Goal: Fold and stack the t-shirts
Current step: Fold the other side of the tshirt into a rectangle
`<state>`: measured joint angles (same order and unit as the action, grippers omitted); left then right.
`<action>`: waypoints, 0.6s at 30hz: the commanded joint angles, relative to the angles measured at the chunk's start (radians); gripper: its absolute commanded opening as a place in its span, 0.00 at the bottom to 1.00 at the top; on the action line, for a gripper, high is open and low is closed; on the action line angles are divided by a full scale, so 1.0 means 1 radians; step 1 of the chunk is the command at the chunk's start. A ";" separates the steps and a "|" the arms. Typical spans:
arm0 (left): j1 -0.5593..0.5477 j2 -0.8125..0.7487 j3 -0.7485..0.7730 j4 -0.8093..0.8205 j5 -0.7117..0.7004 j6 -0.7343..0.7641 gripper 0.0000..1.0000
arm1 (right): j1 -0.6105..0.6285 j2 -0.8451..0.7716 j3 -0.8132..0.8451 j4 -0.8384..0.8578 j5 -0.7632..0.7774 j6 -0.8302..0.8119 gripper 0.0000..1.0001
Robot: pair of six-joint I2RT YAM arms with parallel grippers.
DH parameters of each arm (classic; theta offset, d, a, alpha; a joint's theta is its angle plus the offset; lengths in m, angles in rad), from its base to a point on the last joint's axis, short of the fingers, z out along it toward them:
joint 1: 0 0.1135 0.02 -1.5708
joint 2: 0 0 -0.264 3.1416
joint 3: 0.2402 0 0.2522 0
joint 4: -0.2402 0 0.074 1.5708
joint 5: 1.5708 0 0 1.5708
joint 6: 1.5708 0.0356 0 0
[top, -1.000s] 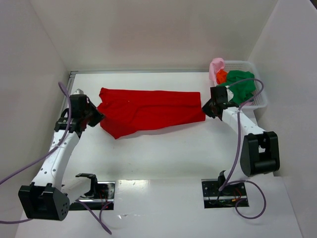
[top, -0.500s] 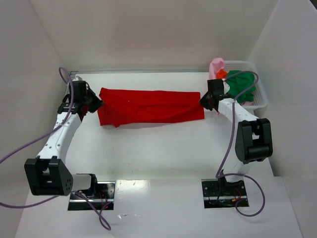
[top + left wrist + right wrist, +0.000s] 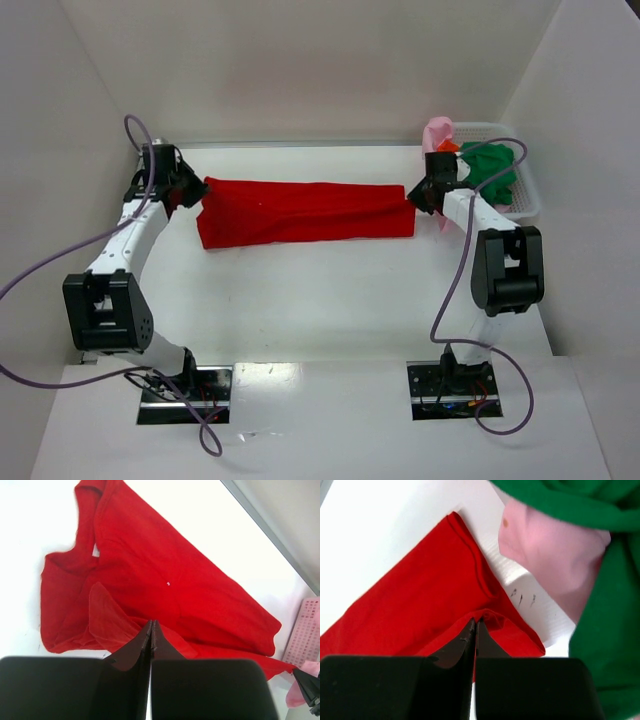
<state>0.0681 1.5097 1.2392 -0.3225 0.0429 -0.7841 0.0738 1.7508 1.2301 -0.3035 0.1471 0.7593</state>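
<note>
**Holding a bright red cloth t-shirt [image 3: 305,211] by both ends**

Top view: the shirt lies far on the white table [image 3: 320,310], its long axis running left to right. The left gripper [image 3: 188,190] is at its left end and the right gripper [image 3: 418,193] at its right, with both arms stretched far.

Left wrist: the jaws are pinched on a red fold.

Right wrist: the jaws are clamped on the red hem (the pale pink shirt [image 3: 555,555] and the dark green shirt [image 3: 600,630] lie just beside).
</note>
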 commanded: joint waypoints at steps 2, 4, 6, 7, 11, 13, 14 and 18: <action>0.006 0.061 0.080 0.066 0.029 0.034 0.00 | -0.016 0.027 0.057 0.055 0.040 -0.018 0.00; 0.015 0.092 0.104 0.066 0.041 0.034 0.00 | -0.016 0.052 0.068 0.055 0.040 -0.018 0.00; 0.015 0.112 0.114 0.075 0.041 0.043 0.00 | -0.016 0.062 0.077 0.064 0.040 -0.018 0.00; 0.015 0.127 0.124 0.076 0.041 0.043 0.00 | -0.016 0.073 0.077 0.064 0.040 -0.018 0.00; 0.015 0.162 0.149 0.076 0.052 0.052 0.00 | -0.016 0.094 0.100 0.064 0.040 -0.028 0.00; 0.015 0.176 0.173 0.076 0.052 0.052 0.00 | -0.016 0.105 0.111 0.064 0.040 -0.028 0.00; 0.024 0.188 0.174 0.076 0.052 0.052 0.00 | -0.016 0.114 0.111 0.064 0.040 -0.028 0.00; 0.024 0.221 0.193 0.076 0.052 0.062 0.00 | -0.016 0.147 0.134 0.073 0.040 -0.046 0.00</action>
<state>0.0818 1.7073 1.3800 -0.2840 0.0849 -0.7544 0.0685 1.8713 1.3006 -0.2802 0.1478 0.7380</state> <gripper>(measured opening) 0.003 0.005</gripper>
